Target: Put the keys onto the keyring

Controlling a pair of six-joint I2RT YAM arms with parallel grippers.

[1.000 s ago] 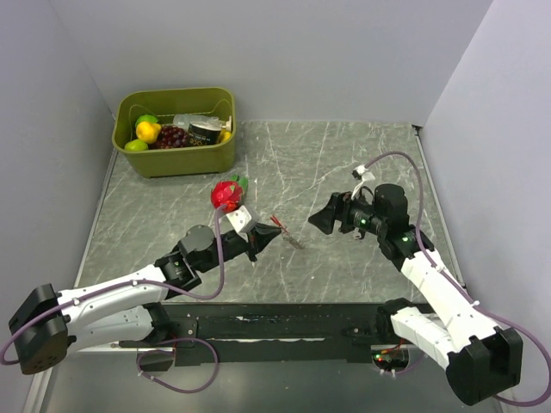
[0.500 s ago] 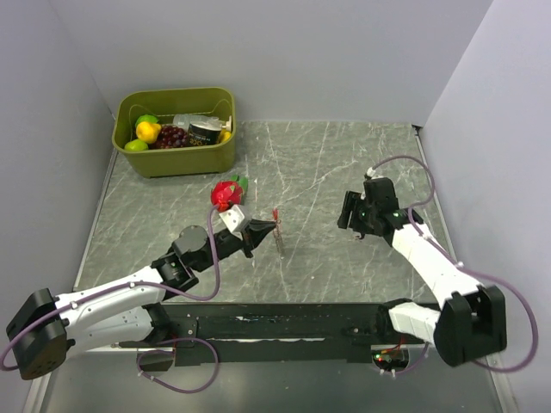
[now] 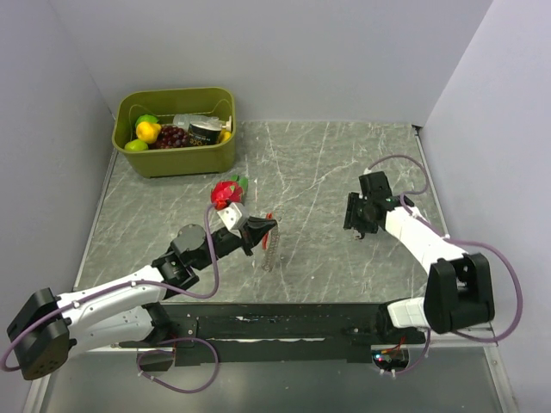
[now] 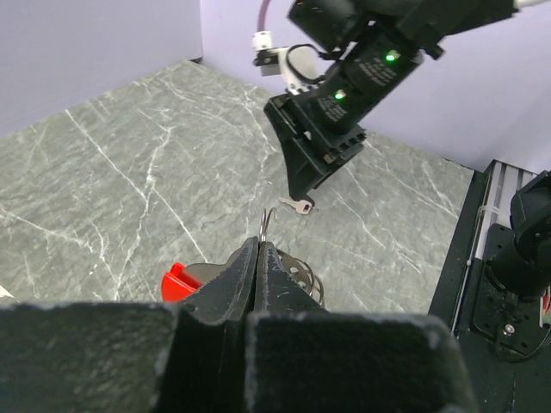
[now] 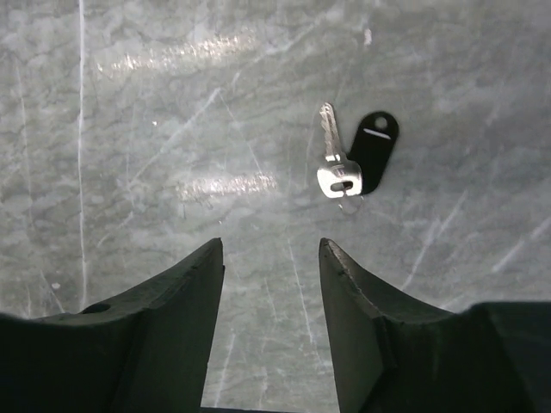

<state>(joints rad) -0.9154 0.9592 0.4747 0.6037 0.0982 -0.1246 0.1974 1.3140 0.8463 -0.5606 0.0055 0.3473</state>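
One key (image 5: 334, 159) near parted right jaws, left jaws pinching keyring (image 4: 178, 280)

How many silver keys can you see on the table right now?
1: the silver key lies on the table ahead of the right gripper, beside a black tag; others may be hidden.

Lifted keyring (image 3: 270, 251), chain dangling; right arm (image 3: 413, 237) swung down over key (image 5: 331, 159), jaws narrowing.

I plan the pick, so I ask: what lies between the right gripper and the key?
Only bare table, as the right wrist view shows. The key lies ahead of the right gripper, a black tag beside it.
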